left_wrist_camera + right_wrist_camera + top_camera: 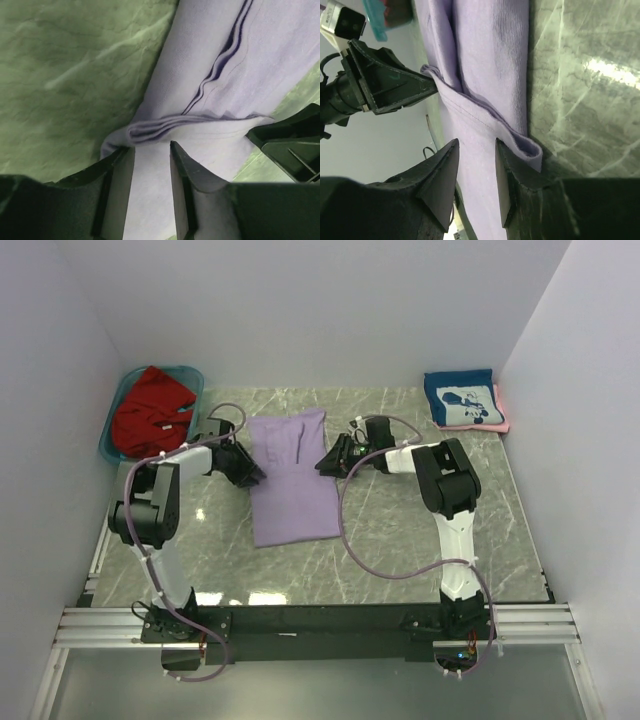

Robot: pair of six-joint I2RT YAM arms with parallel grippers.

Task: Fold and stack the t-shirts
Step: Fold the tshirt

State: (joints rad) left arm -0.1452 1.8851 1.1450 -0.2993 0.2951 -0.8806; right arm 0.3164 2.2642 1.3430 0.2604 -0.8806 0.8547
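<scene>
Status: lavender t-shirt [292, 490] lies mid-table, folded into a long strip. My left gripper [252, 473] and right gripper [325, 462] flank its side edges at a cross crease, jaws narrowly apart, pinching nothing. They seem to have just let go after a crosswise fold.

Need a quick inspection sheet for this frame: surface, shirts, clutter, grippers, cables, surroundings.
Surface: marbled tabletop, a few glare patches.
Job's things: lavender shirt lies centre, folded lengthwise. Red shirt is heaped in the teal tub, far left. Navy shirt lies folded on top of the pink shirt, far right corner.
Clutter: nothing seen.
Grippers: left gripper is at the lavender shirt's left edge and right gripper at its right edge. Both have jaws apart over the cloth, with nothing visibly pinched.
Cables: purple cables loop along each arm; the right one sags low over the table.
Surroundings: plain white walls on three sides.
</scene>
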